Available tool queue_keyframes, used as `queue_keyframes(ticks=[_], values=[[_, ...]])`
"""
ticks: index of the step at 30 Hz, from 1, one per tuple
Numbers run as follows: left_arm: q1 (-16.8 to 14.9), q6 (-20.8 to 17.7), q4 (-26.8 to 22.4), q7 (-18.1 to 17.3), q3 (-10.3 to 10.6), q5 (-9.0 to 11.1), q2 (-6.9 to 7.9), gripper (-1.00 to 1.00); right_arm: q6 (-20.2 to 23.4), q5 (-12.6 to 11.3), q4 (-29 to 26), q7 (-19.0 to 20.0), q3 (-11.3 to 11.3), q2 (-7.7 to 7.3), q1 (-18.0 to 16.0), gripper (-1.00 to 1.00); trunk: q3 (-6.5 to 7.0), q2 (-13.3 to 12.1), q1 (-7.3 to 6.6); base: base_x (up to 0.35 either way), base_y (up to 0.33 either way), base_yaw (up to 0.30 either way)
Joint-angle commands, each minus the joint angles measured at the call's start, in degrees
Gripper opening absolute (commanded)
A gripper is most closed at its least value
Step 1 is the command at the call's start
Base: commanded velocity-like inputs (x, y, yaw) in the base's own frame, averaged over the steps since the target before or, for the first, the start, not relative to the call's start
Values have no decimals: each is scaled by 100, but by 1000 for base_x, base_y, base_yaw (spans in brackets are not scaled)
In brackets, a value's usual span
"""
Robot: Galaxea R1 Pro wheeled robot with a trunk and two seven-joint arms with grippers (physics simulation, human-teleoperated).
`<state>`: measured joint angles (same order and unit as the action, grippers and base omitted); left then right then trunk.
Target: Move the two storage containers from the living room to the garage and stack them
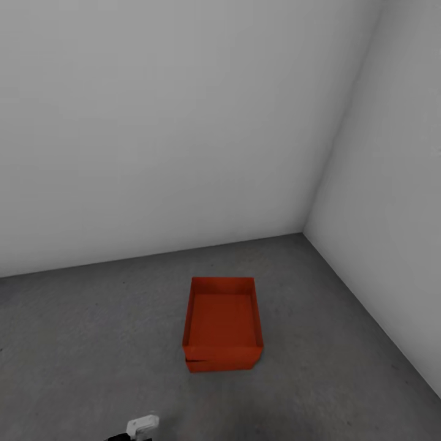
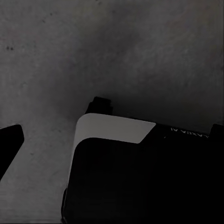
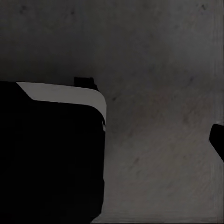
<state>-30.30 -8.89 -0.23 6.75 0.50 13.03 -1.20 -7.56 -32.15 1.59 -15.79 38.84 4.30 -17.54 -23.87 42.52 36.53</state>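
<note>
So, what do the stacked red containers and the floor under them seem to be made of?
The two storage containers look like orange-red plastic: thin, plain, evenly coloured walls with a dull, smooth finish and no lid. The floor looks like rough concrete: dark grey, matte, with fine speckles. Both are simulator renders, so the materials are only a likely reading.

One storage container (image 1: 222, 318) sits stacked on the other storage container (image 1: 217, 365), the upper one set slightly askew on the lower. The pair rests on the garage floor (image 1: 92, 343), near the room's corner, which lies toward one o'clock from them. The back wall (image 1: 171, 122) stands at twelve o'clock, the side wall (image 1: 398, 214) at three o'clock. A part of the robot (image 1: 142, 424) shows at seven o'clock from the stack.
</note>
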Motion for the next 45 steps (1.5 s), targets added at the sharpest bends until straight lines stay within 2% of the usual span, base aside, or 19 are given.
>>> queue_keyframes(ticks=[1, 7, 15, 20, 28, 37, 41, 45], values=[[41, -17, -4, 11, 10, 35, 9, 100, -32, -54, 16, 2, 48, 5, 20, 100, 4, 5, 1, 0, 0, 0], [441, 329, -4, -173, 9, 46, 47, 100, -90, -88, 16, 126, 45, 1, 324, 100, 57, 5, 1, 0, 0, 0], [899, 475, -4, -216, 5, 59, 135, 100, -142, -166, 20, 370, 37, -25, 508, 100, 129, 5, 1, 0, 0, 0], [1135, 835, -4, -218, 8, 59, 142, 100, -269, -217, 22, 458, 36, -55, 640, 100, 173, 5, 1, 0, 0, 0], [1267, 939, -4, -232, 10, 61, 136, 100, -474, -229, 19, 476, 37, -60, 836, 100, 245, 5, 1, 0, 0, 0], [1461, 958, -4, -244, 8, 41, 134, 100, -549, -237, 21, 624, 36, -60, 864, 100, 325, 5, 1, 0, 0, 0], [1488, 960, -4, -244, 11, 35, 130, 100, -540, -239, 24, 1087, 22, -92, 866, 100, 361, 5, 1, 0, 0, 0], [1491, 960, -4, -244, 9, 33, 135, 100, -527, -239, 25, 1449, 19, -231, 866, 100, 396, 5, 1, 0, 0, 0]])
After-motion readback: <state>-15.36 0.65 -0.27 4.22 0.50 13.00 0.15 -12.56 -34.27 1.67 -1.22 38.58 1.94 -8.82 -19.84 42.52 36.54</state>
